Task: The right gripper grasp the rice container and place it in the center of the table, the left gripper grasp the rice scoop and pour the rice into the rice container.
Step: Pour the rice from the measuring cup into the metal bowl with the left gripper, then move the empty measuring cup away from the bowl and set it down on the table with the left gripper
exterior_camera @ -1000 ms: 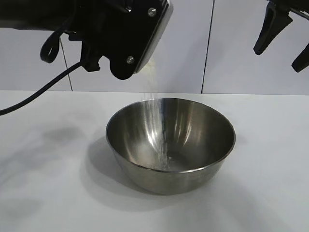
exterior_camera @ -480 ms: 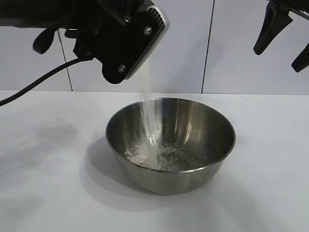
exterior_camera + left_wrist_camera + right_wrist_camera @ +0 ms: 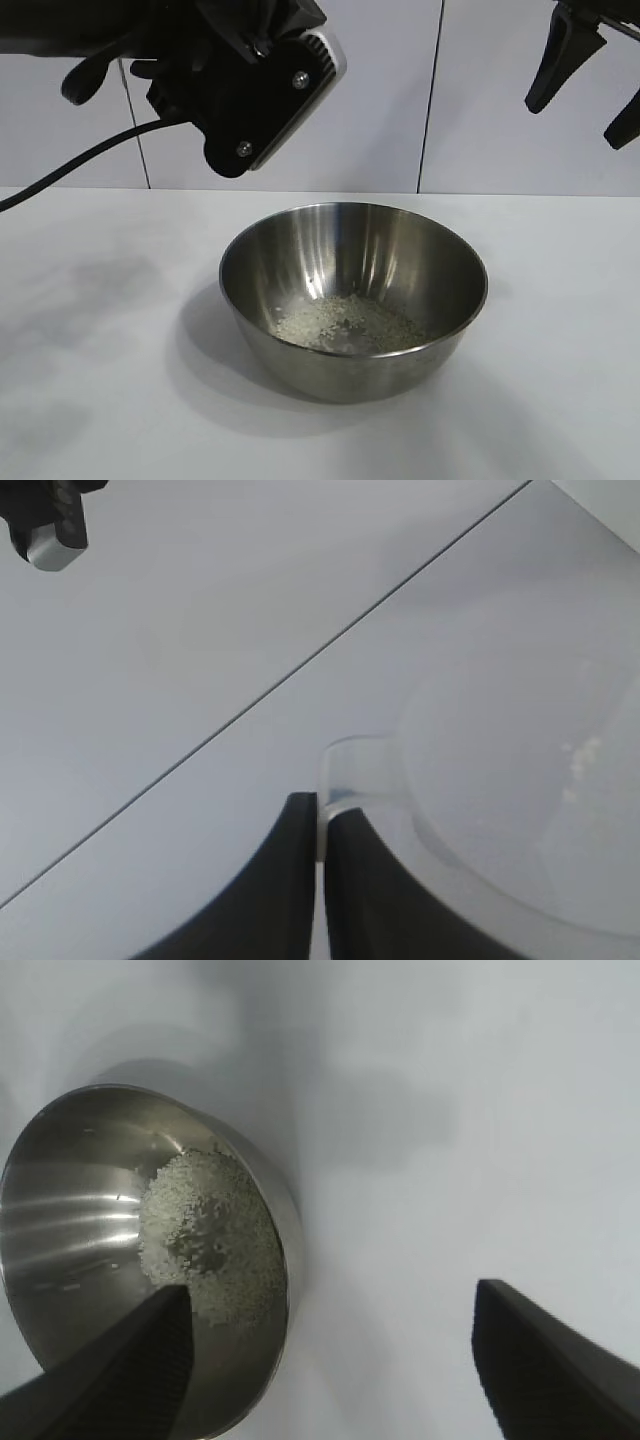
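- Where the table point(image 3: 90, 400) met the back wall point(image 3: 500, 100), we saw a plain matte white top running up to pale wall panels split by thin dark vertical seams.
- We found soft grey shadows lying on the table to the left of the rice container point(image 3: 440, 270) and a darker one pooled around its base.
- We noted that the rice container, a shiny steel bowl, stood upright near the middle of the table, with streaks of light reflected on its inner wall.
- We saw the rice point(image 3: 345, 322) heaped in a low pale mound on the bottom of the bowl; from the right wrist view the same mound point(image 3: 205, 1235) sat against the near wall of the bowl point(image 3: 60, 1190).
- We made out the left gripper point(image 3: 318, 830) raised above the bowl's left rim, its dark wrist housing filling the upper left of the exterior view; its fingers were pinched together on the thin handle of the rice scoop point(image 3: 520, 780).
- We could see only a few grains clinging inside the clear, tilted scoop.
- We saw the right gripper point(image 3: 590, 85) held high at the upper right, well apart from the bowl, its two fingers spread wide with nothing between them.
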Robot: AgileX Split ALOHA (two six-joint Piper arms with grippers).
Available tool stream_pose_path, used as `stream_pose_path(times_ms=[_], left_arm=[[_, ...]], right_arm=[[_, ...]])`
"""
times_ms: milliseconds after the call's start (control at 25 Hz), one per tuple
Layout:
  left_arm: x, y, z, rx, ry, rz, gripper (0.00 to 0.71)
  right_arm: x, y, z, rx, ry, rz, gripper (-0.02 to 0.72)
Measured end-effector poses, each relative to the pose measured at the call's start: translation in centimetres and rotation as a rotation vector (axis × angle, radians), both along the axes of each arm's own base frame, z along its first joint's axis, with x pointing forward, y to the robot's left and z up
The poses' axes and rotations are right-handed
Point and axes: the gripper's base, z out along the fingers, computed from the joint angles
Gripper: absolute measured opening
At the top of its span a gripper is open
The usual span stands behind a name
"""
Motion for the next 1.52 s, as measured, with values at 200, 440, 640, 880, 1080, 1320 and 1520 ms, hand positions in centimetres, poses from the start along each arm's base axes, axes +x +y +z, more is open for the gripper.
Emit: stream_pose_path(times_ms=[200, 440, 640, 880, 1080, 1320, 1520], left_arm=[[0.0, 0.1, 0.0, -0.293, 0.209, 0.057, 0.009], [0.2, -0.3, 1.0, -0.72, 0.517, 0.109, 0.009], [1.4, 0.2, 1.8, -0.93, 0.728, 0.181, 0.009], [3.7, 2.6, 1.7, -1.159, 0.955, 0.356, 0.009], [4.4, 4.1, 1.0, -1.298, 1.109, 0.493, 0.009], [5.4, 6.3, 0.3, -1.511, 1.236, 0.66, 0.009], [6.8, 9.2, 0.1, -1.777, 1.284, 0.805, 0.009]], right_arm=[[0.0, 0.0, 0.0, 0.0, 0.0, 0.0, 0.536], [0.0, 0.0, 0.0, 0.0, 0.0, 0.0, 0.536], [0.0, 0.0, 0.0, 0.0, 0.0, 0.0, 0.536], [0.0, 0.0, 0.0, -0.003, -0.003, 0.008, 0.536], [0.0, 0.0, 0.0, -0.005, -0.007, 0.016, 0.536], [0.0, 0.0, 0.0, -0.008, -0.011, 0.022, 0.536], [0.0, 0.0, 0.0, -0.008, -0.011, 0.023, 0.536]])
